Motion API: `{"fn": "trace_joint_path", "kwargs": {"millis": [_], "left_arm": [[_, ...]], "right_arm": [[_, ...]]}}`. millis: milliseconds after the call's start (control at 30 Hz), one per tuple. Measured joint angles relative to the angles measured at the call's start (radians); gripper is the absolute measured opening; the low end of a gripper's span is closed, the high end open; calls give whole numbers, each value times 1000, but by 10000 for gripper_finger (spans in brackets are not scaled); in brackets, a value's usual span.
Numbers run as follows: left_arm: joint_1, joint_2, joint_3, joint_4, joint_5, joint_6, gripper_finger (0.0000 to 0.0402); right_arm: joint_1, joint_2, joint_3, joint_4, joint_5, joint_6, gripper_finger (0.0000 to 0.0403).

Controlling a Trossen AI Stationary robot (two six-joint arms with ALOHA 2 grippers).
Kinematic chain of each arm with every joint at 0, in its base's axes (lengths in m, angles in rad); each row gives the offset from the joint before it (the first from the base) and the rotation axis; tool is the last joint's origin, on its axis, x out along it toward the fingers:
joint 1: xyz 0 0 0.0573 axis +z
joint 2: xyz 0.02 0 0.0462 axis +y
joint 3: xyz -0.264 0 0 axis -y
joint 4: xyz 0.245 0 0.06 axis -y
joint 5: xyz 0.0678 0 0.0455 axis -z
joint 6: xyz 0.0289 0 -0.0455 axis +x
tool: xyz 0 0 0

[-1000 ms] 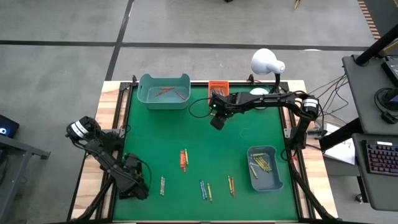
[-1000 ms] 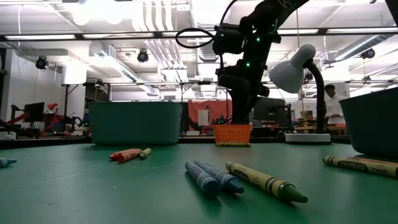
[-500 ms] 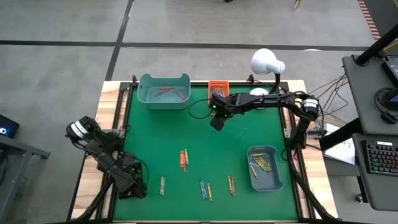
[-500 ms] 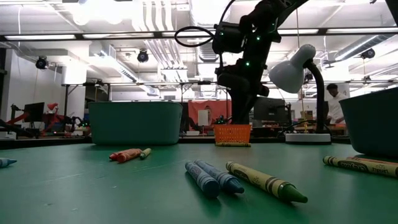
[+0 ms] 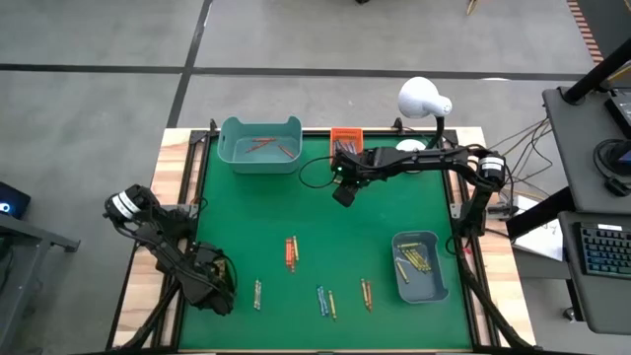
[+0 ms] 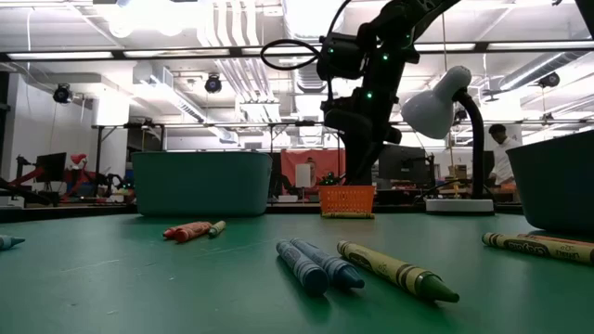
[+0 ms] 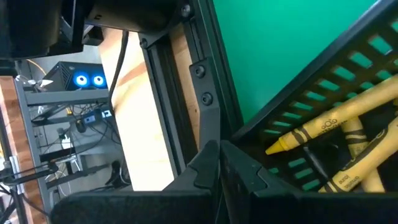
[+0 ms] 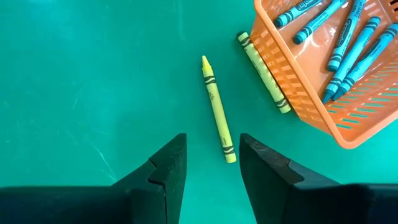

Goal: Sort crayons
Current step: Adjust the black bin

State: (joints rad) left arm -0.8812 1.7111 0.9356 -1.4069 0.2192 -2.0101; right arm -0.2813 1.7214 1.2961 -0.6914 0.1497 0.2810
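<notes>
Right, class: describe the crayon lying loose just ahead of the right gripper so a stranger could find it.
Find the orange basket of blue crayons. Two crayons lie outside it: a greenish crayon against its wall, and the yellow crayon, apart from it, on bare green mat.

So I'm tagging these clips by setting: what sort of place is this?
Probably a robotics lab or workshop. Exposed ducts run across the ceiling, benches with monitors fill the room behind, and two arms work at a green table rigged with a lamp.

Legible text: "Crayola" on crayon wrappers
</notes>
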Motion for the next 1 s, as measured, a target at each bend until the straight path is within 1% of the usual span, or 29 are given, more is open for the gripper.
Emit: {"fn": "trace_joint_path", "kwargs": {"millis": [133,333,567,733,800,867,1000], "left_arm": [[-1,0,7,-17,0,4,0],[-2,-1,58,-102,0,15,0],[-6,-1,109,-131,-1,98,0],[-6,-2,162,-147,-8,124,0],[-6,-3,203,-148,-29,124,0],[-3,-4,258,-124,-73,124,0],[0,-5,354,11,-194,110,0]], "right_arm": [[0,0,0,2,0,0,134],[0,0,0,2,0,0,134],[5,0,0,2,0,0,134],[7,0,0,2,0,-3,134],[7,0,0,2,0,-3,134],[7,0,0,2,0,-3,134],[9,0,0,2,0,-2,134]]}}
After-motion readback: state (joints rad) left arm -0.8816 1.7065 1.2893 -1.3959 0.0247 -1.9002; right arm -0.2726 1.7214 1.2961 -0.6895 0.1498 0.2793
